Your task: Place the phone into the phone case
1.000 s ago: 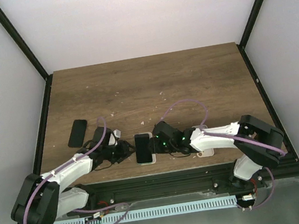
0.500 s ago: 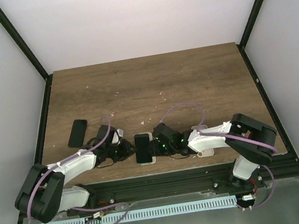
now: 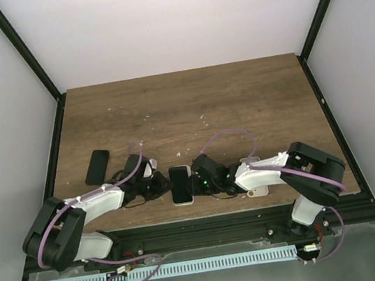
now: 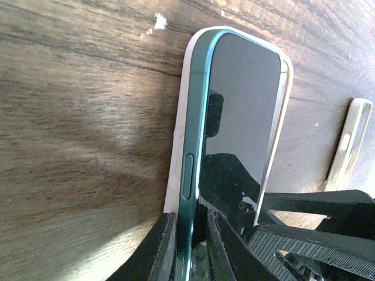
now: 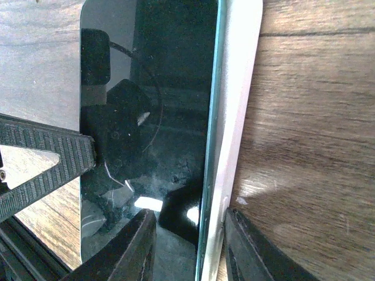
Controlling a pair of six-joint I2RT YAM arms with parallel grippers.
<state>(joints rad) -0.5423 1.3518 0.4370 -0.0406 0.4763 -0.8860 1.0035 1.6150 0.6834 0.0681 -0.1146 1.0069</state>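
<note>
Phone [image 4: 243, 105] lies screen up on the cream case [image 5: 241, 88], flat on the wooden table [image 4: 76, 117], directly between the two end effectors. Its teal left edge shows above the case wall, and whether it is fully seated cannot be told.

The left end effector [image 4: 190, 218] reaches in from the phone's left side and is clenched on that long edge. One finger [image 4: 158, 249] sits outside the case wall and the other [image 4: 225, 249] on the glass, with the teal rim pinched between them.

The right end effector [image 5: 190, 218] comes in from the opposite side, straddling the phone's right edge and the case wall beside it. One finger [image 5: 135, 249] lies over the screen and the other [image 5: 249, 252] outside the case. It only brackets the edge and does not grip it yet.

A second black phone [image 3: 97, 167] lies well apart, beyond the left end effector. A spare cream case [image 4: 348, 140] rests just past the right end effector.
</note>
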